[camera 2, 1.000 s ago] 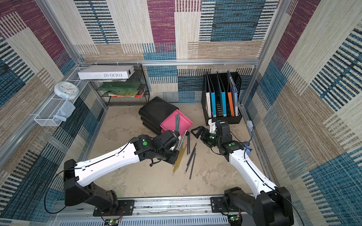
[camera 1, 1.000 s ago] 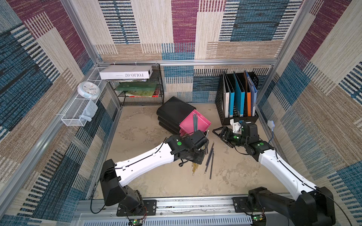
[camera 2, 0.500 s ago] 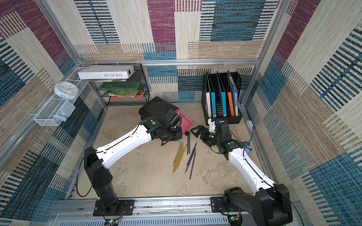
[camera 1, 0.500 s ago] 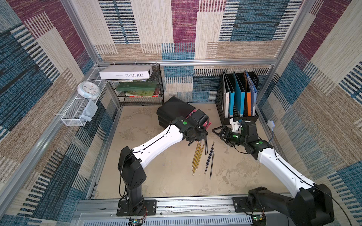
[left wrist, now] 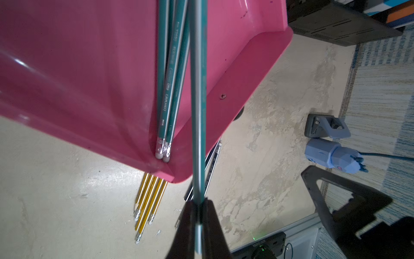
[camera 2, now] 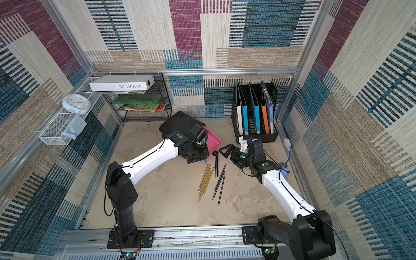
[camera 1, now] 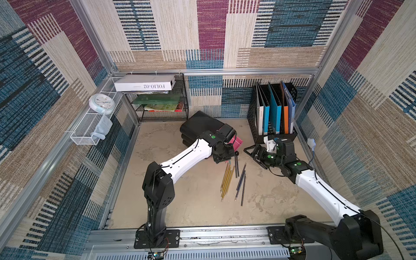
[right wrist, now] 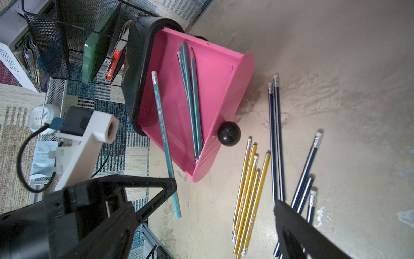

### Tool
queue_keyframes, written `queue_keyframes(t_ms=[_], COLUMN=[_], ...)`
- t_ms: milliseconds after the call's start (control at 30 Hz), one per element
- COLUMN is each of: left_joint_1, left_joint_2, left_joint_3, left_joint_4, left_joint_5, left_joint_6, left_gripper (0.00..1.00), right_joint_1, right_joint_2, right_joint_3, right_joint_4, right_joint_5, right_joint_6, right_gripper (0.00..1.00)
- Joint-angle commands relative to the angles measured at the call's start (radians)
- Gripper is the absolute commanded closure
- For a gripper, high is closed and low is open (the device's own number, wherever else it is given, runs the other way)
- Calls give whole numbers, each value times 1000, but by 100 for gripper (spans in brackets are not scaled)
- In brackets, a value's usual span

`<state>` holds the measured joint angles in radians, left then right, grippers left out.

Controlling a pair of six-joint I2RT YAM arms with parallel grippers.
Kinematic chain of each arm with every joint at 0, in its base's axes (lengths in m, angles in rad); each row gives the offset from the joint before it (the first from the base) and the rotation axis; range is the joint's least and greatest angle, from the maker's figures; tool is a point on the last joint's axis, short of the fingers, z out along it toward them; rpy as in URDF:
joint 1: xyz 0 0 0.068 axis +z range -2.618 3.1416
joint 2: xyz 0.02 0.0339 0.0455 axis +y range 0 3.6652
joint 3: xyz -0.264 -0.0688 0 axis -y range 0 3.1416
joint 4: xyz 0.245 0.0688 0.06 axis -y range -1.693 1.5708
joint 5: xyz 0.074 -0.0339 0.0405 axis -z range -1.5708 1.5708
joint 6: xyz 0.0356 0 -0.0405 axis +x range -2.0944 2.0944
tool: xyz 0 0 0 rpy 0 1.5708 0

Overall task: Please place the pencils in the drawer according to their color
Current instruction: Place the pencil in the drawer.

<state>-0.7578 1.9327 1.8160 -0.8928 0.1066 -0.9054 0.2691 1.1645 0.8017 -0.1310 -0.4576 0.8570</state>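
Left arm has swung off the loose pile and back to the drawer over the last second. Right arm hasn't budged.

Nearest the base, on the table (camera 1: 180, 202): yellow pencils (camera 1: 227, 180), about five, bundled roughly parallel. Just beside them are the navy pencils (camera 1: 240, 182), about five, more splayed. Neither colour is sorted yet.

Next out: left gripper (left wrist: 199, 212) is clamped on one teal pencil (left wrist: 198, 112), pinched near its plain end. The eraser end reaches out over the pink drawer (left wrist: 89, 67). Right gripper (camera 1: 251, 154) hangs empty with jaws wide, near the drawer front and its black knob (right wrist: 228, 133).

Step in hand, as I read it: dropping teal into pink. The held end sits outside the drawer's front corner, so letting go now risks the pencil tipping out over the wall. Next move: carry it further in, line it up with the ones inside, lower, then release.

Pink drawer is pulled out of the black cabinet (camera 1: 200, 122). It holds a few teal pencils (right wrist: 190, 94), ends butted into a front corner, nothing else. Can't see into the rest of the cabinet.

Far back: file rack (camera 1: 273, 112) with folders and wire shelf (camera 1: 184, 96) with books, neither involved.
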Motion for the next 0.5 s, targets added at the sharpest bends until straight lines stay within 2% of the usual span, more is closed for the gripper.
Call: queue_keyframes(t_ms=[0,467], left_joint_1=[13,101], left_joint_2=[18,100], left_joint_3=[19,110], left_joint_4=[1,-20], left_joint_5=[40,66], left_joint_6=[-9,27], left_gripper=[100,100], right_joint_1=[-1,-3], right_joint_2=[1,6], right_joint_3=[-2,-3], right_joint_4=[36,41], right_joint_5=[-6,-7], right_joint_6=[4,5], right_gripper=[1,1])
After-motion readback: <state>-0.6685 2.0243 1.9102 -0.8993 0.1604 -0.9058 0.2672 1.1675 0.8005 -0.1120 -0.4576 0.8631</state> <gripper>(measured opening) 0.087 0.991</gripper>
